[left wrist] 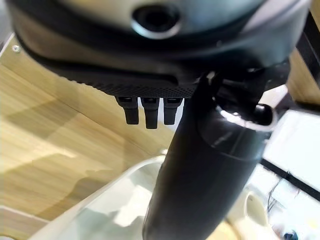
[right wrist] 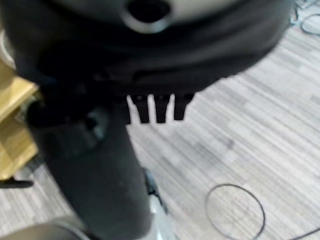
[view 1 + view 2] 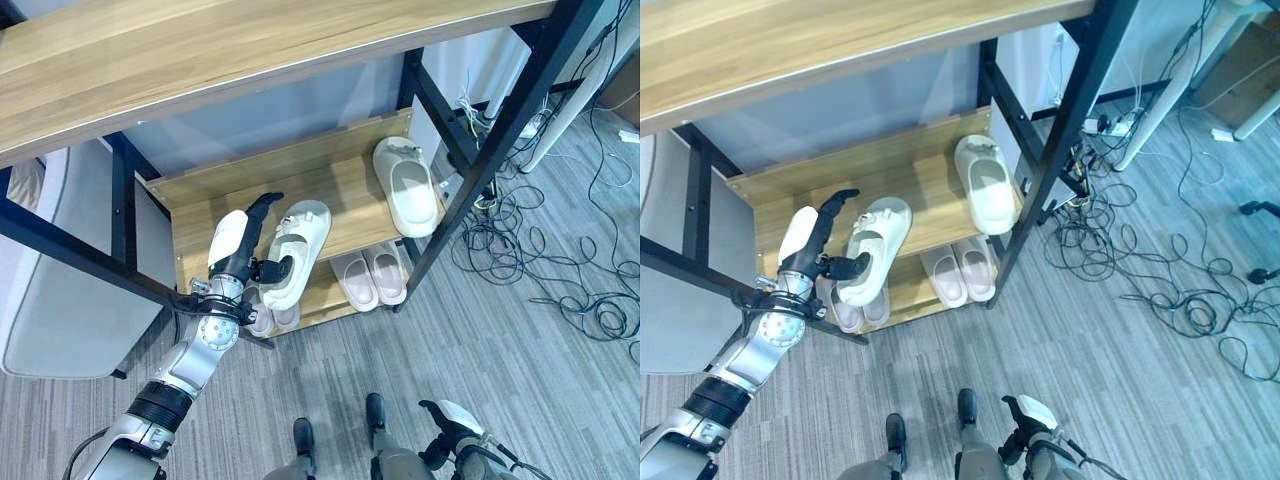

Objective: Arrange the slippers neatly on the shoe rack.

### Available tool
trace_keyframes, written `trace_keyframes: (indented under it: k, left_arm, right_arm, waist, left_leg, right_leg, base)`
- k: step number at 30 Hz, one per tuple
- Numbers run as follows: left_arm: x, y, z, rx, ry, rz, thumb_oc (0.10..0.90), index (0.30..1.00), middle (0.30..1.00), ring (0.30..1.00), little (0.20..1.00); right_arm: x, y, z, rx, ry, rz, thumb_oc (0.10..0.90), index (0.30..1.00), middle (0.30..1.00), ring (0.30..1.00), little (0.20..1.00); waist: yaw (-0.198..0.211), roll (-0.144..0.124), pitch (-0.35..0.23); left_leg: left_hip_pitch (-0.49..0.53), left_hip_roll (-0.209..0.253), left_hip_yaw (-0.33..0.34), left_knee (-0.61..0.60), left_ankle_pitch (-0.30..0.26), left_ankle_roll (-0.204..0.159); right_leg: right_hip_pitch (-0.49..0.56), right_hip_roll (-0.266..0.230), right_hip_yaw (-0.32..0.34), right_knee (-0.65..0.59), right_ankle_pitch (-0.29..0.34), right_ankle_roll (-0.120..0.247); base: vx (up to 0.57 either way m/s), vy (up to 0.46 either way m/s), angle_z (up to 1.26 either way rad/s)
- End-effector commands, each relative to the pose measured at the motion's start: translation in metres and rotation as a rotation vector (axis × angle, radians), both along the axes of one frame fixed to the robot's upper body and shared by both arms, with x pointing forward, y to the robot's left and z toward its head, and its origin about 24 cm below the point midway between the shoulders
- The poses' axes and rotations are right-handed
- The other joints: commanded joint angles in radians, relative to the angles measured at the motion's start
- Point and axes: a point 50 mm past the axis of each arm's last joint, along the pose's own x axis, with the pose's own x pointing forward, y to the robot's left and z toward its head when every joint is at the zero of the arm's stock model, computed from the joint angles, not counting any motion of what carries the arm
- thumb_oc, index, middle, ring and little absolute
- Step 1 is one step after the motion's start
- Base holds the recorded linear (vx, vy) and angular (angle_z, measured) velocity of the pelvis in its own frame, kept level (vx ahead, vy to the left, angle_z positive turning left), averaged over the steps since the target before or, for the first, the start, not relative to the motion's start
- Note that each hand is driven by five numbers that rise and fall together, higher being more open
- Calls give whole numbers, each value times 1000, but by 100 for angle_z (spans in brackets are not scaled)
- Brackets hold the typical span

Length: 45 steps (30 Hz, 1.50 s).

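- Where the middle shelf (image 3: pixel 250 185) meets its front edge, a white slipper (image 3: pixel 297 250) has the open left hand's thumb inside it, overhanging that edge.
- A second slipper (image 3: pixel 405 185) is set apart at the right end; bare board is left between.
- The right hand (image 3: pixel 455 425) is held low over the floor (image 3: pixel 520 380), fingers relaxed.

shoe rack shelves (image 3: pixel 250 180): showing light wood grain, smooth, with a slight sheen
rack frame (image 3: pixel 470 170): looking like black matt metal
white slippers (image 3: pixel 405 185): appearing as smooth, matt moulded plastic or foam
floor (image 3: pixel 480 350): showing grey, rough, striped carpet
left hand (image 3: pixel 240 250): showing dark, glossy plastic
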Motion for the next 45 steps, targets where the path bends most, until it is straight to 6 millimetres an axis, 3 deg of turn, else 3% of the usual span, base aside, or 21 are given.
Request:
trace_keyframes:
  k: [1,2,3,4,19,31,39,45]
  left_arm:
    - [24,1,55,81,-219,13,737,806,806,806,806]
    - [25,1,55,89,-217,12,540,509,509,509,509]
    - [28,1,55,97,-208,16,425,338,338,338,338]
    - [28,0,55,97,-208,16,400,300,300,300,300]
    - [27,-7,45,31,-168,2,400,300,300,300,300]
    - [32,-31,63,-272,-249,20,400,300,300,300,300]
    - [43,-32,86,-293,-304,54,400,300,300,300,300]
    - [60,-21,101,-244,-305,131,400,300,300,300,300]
  right_arm:
    - [-3,-14,5,-20,-47,-50,800,900,900,900,900]
    - [-4,-15,5,-20,-44,-52,800,900,900,900,900]
    - [-5,-15,5,-20,-45,-59,800,900,900,900,900]
    - [-5,-15,5,-19,-46,-60,800,900,900,900,900]
    - [-7,-10,3,7,-53,-77,800,900,900,900,900]
    - [-4,-6,5,18,-84,-86,800,900,900,900,900]
    - [-1,-12,10,7,-111,-78,800,900,900,900,900]
    - [-3,-17,12,6,-110,-84,800,900,900,900,900]
  waist:
    - [-18,-32,-35]
    - [-20,-32,-34]
    - [-23,-33,-33]
    - [-22,-33,-33]
    - [-28,-39,-39]
    - [-44,-39,-37]
    - [-64,-30,-24]
    - [-84,-22,-11]
  left_leg:
    - [-56,-18,-9,2,-41,-10]
    - [-58,-17,-8,2,-40,-10]
    - [-59,-16,-6,2,-41,-10]
    - [-59,-16,-6,2,-41,-10]
    - [-34,-15,-4,2,-59,-8]
    - [-14,-20,-3,2,-71,-2]
    - [-8,-21,8,2,-76,1]
    - [-11,-18,16,2,-74,0]
  right_leg:
    - [0,-59,0,7,-105,99]
    - [-2,-59,1,7,-104,99]
    - [-4,-59,2,7,-104,99]
    - [-4,-59,3,7,-104,99]
    - [13,-55,5,7,-118,96]
    - [31,-54,13,7,-128,91]
    - [26,-53,31,11,-127,91]
    - [8,-51,41,24,-127,89]
  base:
    - [18,-8,-7]
    - [33,-7,-5]
    - [25,-4,-5]
    - [29,-7,-5]
    - [23,-2,-1]
    - [3,0,0]
    - [6,4,-3]
    - [10,-2,-9]
